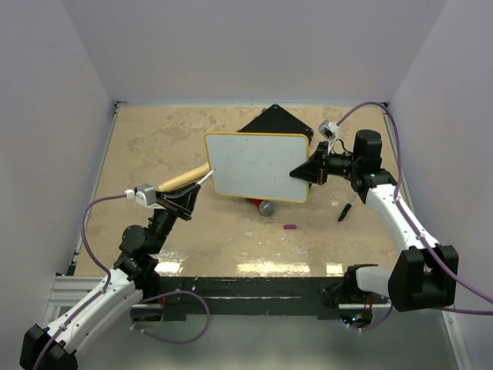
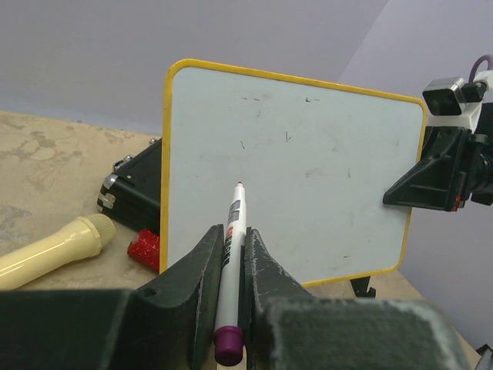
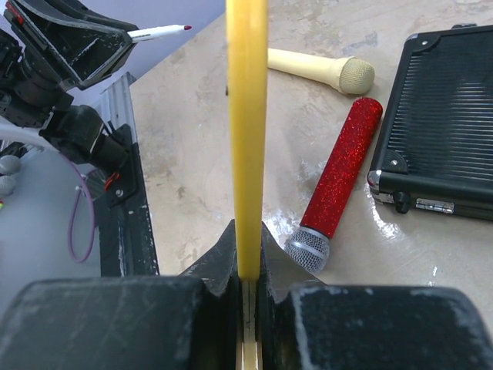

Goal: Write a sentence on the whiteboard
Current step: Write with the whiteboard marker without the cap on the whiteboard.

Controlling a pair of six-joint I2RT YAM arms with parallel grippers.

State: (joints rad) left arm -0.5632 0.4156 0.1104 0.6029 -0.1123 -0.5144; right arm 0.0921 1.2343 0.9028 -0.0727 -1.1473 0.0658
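Beige marbled tabletop (image 1: pixel 200 239), lilac walls (image 1: pixel 254 46). Left gripper (image 2: pixel 233 240) closed on a marker (image 2: pixel 236 212), tip near the whiteboard (image 2: pixel 308 177): upright mid-table, yellow rim, rounded corners, white face bearing faint specks. Right gripper (image 3: pixel 248 254) pinched tight on its right edge.

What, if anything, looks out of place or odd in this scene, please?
Nothing is spilled or broken. The whiteboard stands tilted up, pinched at its edge by the right gripper, rather than lying flat, and bears only faint stray marks. What looks like a purple cap lies loose on the table.
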